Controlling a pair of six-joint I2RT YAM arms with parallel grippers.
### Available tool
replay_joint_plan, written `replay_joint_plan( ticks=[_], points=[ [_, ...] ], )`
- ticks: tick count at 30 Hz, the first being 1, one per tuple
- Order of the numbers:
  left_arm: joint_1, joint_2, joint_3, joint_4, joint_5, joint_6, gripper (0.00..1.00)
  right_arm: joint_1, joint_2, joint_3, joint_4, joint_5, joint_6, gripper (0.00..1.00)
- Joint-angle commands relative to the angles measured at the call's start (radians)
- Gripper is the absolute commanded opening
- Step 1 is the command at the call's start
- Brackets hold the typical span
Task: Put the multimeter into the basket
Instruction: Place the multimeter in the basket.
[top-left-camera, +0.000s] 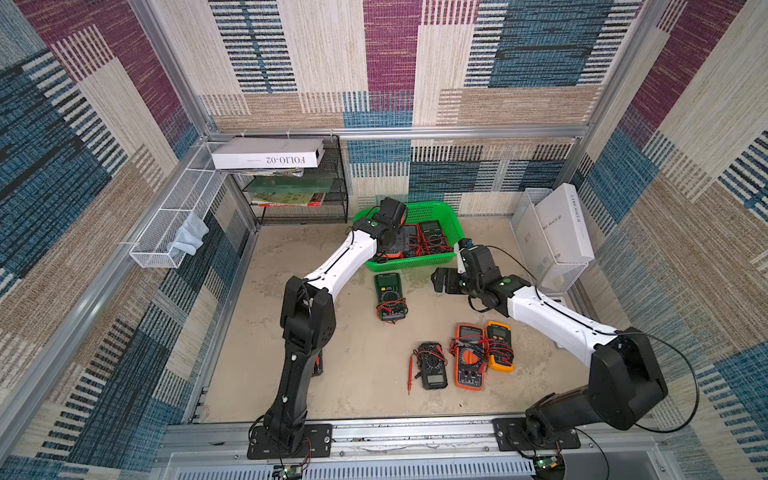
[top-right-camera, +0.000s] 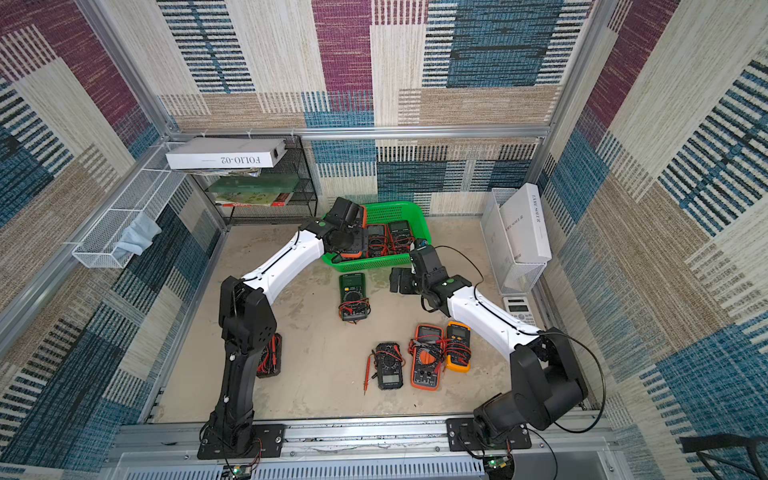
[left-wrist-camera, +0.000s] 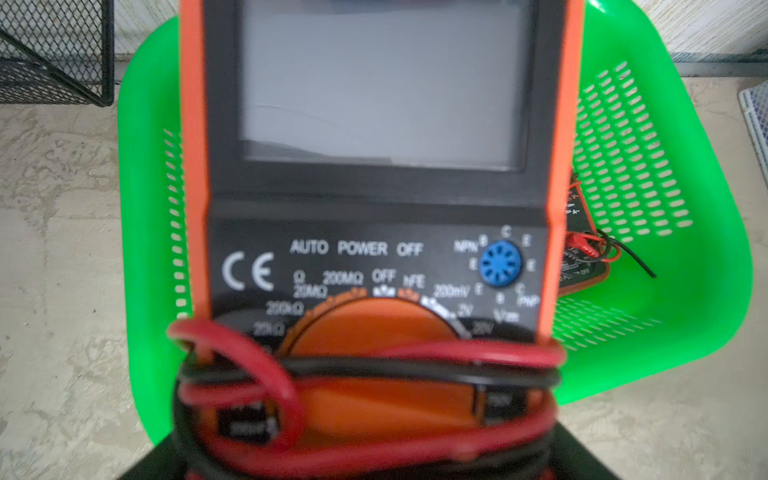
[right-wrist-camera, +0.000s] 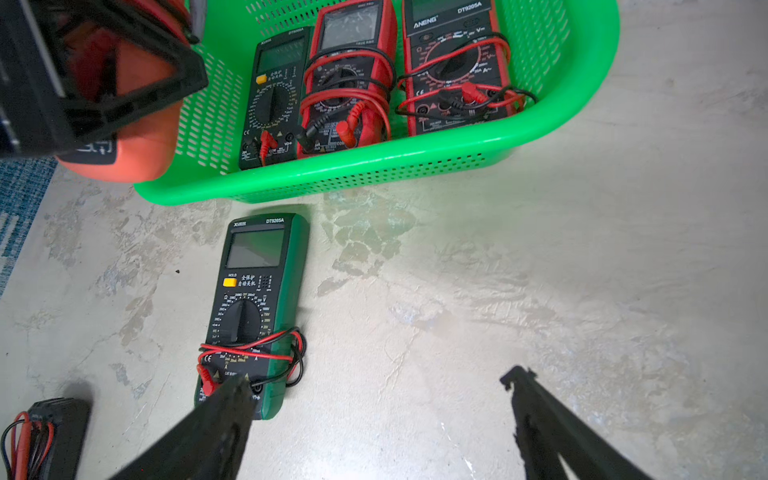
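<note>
Status: left gripper (top-left-camera: 392, 237) clamped on the orange multimeter (left-wrist-camera: 374, 257), red and black leads wrapped round its lower body. It is held tilted over the left end of the basket (top-left-camera: 419, 262); can't tell whether it touches the rim. Basket sits far-centre on the table (top-left-camera: 332, 395), its far-left corner close to the black mesh rack (top-left-camera: 299, 199). Three meters (right-wrist-camera: 349, 79) lie side by side across its middle and right, and a strip of floor at its left shows bare. Right gripper (right-wrist-camera: 378, 380) is spread wide with nothing in it, over bare table just near of the basket's near rim. Green multimeter (right-wrist-camera: 257, 307) lies just near of that rim with a small gap, left of the right gripper. Table is open right of the basket up to the white mesh tray (top-left-camera: 557, 266). Three more meters (top-left-camera: 469, 357) are clustered near-right, well apart from the basket.
</note>
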Motion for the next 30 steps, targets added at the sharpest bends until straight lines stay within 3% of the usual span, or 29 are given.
replay_joint_plan(
  ticks=[1,12,23,30],
  points=[
    [0.013,0.028,0.033,0.01,-0.015,-0.021,0.0,-0.001,0.003,0.003,0.015,0.006,-0.002,1.0],
    [0.046,0.199,0.213,-0.042,-0.022,-0.122,0.0,-0.002,-0.001,-0.014,0.003,0.012,0.0,1.0],
    [0.07,0.272,0.224,-0.072,-0.072,-0.13,0.01,-0.002,-0.006,-0.019,-0.003,-0.006,-0.003,1.0],
    [0.075,0.29,0.227,-0.074,-0.046,-0.126,0.62,-0.001,-0.015,-0.026,-0.007,-0.012,0.001,1.0]
  ],
)
